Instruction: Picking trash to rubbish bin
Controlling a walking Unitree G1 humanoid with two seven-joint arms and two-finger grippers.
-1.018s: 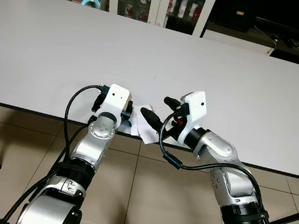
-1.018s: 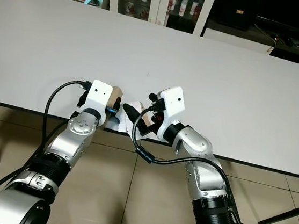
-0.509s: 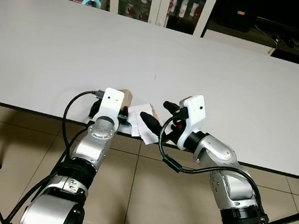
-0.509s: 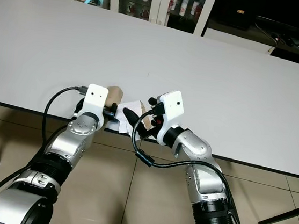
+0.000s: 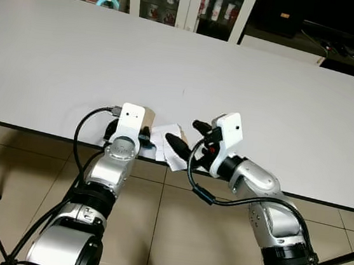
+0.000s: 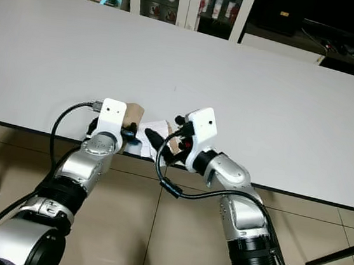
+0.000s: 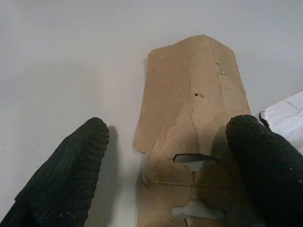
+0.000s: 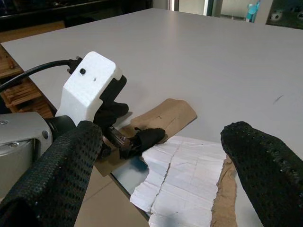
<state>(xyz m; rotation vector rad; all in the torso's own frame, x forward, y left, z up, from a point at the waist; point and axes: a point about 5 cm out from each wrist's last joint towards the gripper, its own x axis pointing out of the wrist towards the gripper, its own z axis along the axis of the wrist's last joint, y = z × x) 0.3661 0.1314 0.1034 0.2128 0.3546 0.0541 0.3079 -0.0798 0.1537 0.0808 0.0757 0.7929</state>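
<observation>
Cardboard scrap lies flat at the table edge, long axis running forward between the spread fingers of the nearer left gripper, while the right gripper hovers parted over white paper.

Matt brown cardboard piece, torn; creased white paper; smooth, seemingly laminate white table.

Silver jointed arms — white wrist camera blocks, looping black cables, dotted black fingers.

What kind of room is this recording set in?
Probably a meeting or dining room: a long white table on a beige tiled floor, with glass-fronted display cabinets behind it. Torn cardboard and white paper lie at the table's near edge.
</observation>
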